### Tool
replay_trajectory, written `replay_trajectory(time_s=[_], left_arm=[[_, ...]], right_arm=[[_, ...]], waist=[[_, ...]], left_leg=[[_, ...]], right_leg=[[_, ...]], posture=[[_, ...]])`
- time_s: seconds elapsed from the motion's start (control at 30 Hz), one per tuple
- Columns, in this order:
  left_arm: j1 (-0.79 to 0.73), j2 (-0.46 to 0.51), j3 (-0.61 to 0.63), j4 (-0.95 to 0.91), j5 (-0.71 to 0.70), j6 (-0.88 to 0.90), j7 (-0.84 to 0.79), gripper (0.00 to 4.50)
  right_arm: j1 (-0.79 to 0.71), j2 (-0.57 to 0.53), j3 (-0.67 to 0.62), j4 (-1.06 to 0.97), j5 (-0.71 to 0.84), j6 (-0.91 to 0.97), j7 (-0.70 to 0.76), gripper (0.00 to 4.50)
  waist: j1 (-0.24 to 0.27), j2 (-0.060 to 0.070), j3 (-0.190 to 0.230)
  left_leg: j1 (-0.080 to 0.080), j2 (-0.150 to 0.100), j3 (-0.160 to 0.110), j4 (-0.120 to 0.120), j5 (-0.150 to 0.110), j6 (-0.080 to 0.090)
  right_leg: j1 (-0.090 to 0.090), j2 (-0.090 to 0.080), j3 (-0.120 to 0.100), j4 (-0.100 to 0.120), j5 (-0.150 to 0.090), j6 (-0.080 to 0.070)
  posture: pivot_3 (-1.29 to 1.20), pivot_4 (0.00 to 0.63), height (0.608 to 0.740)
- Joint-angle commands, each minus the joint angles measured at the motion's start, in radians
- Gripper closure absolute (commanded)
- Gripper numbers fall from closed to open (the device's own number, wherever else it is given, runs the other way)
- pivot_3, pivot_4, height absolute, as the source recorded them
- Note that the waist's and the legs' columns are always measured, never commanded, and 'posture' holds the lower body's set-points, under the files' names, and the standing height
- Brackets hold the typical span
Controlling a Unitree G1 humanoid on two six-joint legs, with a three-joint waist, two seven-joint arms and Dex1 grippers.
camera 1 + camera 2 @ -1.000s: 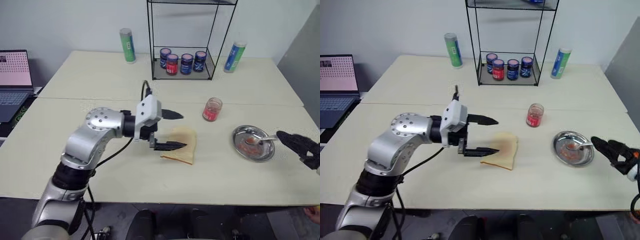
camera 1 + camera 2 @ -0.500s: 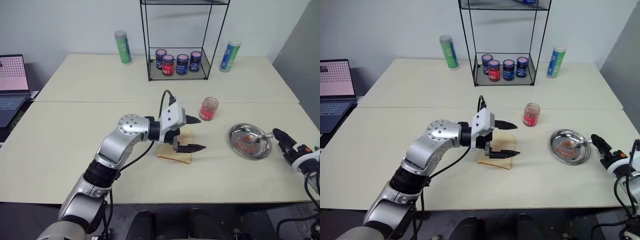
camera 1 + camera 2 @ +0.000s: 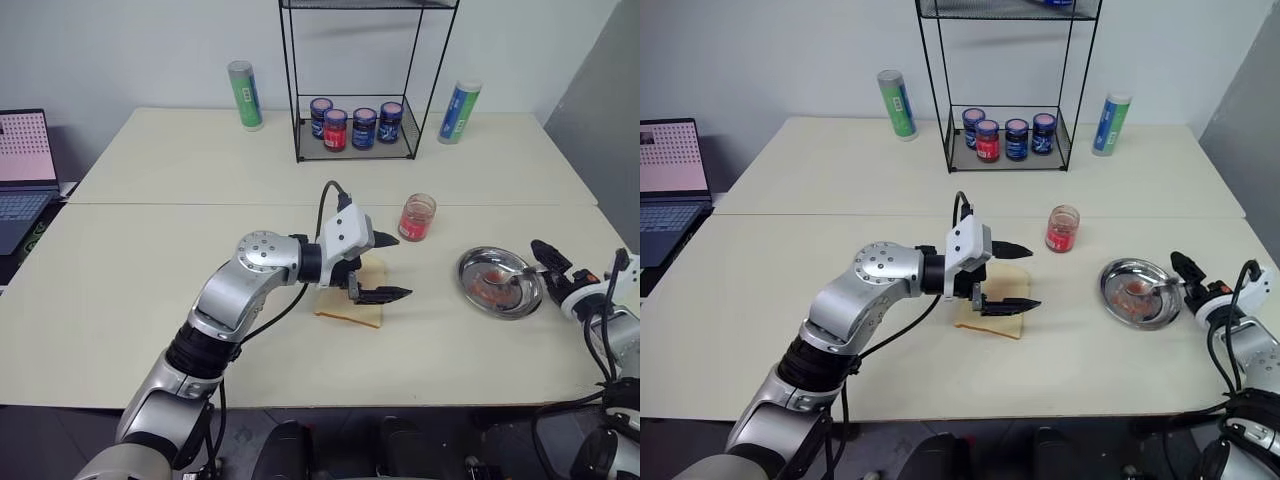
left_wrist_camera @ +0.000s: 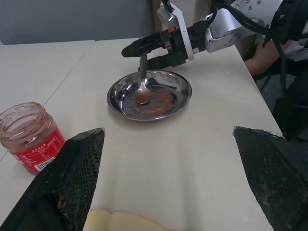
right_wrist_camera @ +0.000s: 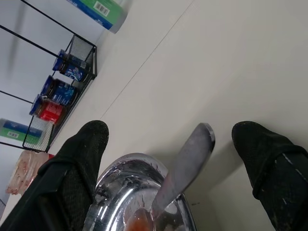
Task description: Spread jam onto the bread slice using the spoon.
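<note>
Right gripper (image 5: 168, 159) spread wide, empty, fingers flanking spoon (image 4: 142, 88) handle | spoon lay in round metal dish (image 3: 470, 290), right of bread slice (image 3: 350, 307) | I judged it light, stiff, slippery; grip mid-handle | left gripper (image 3: 385, 267) splayed above bread

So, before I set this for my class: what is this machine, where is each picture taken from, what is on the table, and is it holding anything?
It is a two-armed robot. Two pictures come from its head, looking down; two come from cameras on its wrists. On the table lie a bread slice, an open jar of jam, and a metal dish with a spoon resting in it. Behind stands a wire rack of lidded jars. The left hand hovers open over the bread slice. The right hand, also open, sits at the spoon's handle. Neither holds anything.
</note>
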Motion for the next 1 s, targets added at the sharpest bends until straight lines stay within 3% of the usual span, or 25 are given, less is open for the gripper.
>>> replay_trajectory(time_s=[0.03, 0.13, 0.4, 0.6, 0.87, 1.0], left_arm=[[-0.016, 0.005, 0.018, -0.028, -0.011, -0.001, 0.0, 0.0], [-0.02, 0.01, 0.021, -0.022, -0.012, 0.0, -0.005, 0.0], [-0.028, 0.013, 0.018, -0.003, -0.007, -0.01, -0.011, 0.0], [-0.03, 0.014, 0.019, 0.004, -0.005, -0.019, -0.015, 0.0], [-0.025, 0.019, 0.031, 0.006, -0.006, -0.026, -0.016, 0.0], [0.008, 0.034, 0.109, -0.01, -0.055, 0.012, 0.009, 0.0]], right_arm=[[-0.014, -0.013, -0.011, 0.007, 0.003, -0.005, 0.025, 0.45], [-0.001, -0.007, -0.016, -0.012, 0.014, 0.008, 0.032, 1.33], [0.011, -0.007, -0.036, -0.021, 0.025, 0.011, 0.03, 2.95], [0.025, -0.006, -0.052, -0.046, 0.041, 0.018, 0.022, 4.43], [0.02, -0.01, -0.063, -0.126, 0.073, 0.033, -0.008, 4.47], [-0.01, -0.007, -0.04, -0.308, 0.134, 0.09, -0.067, 4.47]], waist=[[0.0, 0.0, 0.0], [0.0, 0.0, 0.0], [0.0, 0.0, 0.0], [0.0, 0.0, 0.0], [0.001, 0.0, 0.0], [-0.003, 0.001, 0.001]], left_leg=[[0.0, 0.0, 0.0, 0.0, 0.0, 0.0], [0.0, 0.0, 0.0, 0.0, 0.0, 0.0], [0.0, 0.0, 0.0, 0.0, 0.0, 0.0], [0.0, 0.0, 0.0, 0.0, 0.0, 0.0], [0.0, 0.0, 0.0, 0.0, 0.0, 0.0], [0.0, 0.0, 0.0, 0.0, 0.0, 0.0]], right_leg=[[0.0, 0.0, 0.0, 0.0, 0.0, 0.0], [0.0, 0.0, 0.0, 0.0, 0.0, 0.0], [0.0, 0.0, 0.0, 0.0, 0.0, 0.0], [0.0, 0.0, 0.0, 0.0, 0.0, 0.0], [0.0, 0.0, 0.0, 0.0, 0.0, 0.0], [0.0, 0.0, 0.0, 0.0, 0.0, 0.0]], posture=[[0.0, 0.15, 0.74], [0.0, 0.15, 0.74], [0.0, 0.15, 0.74], [0.0, 0.15, 0.74], [0.0, 0.15, 0.74], [0.0, 0.15, 0.74]])
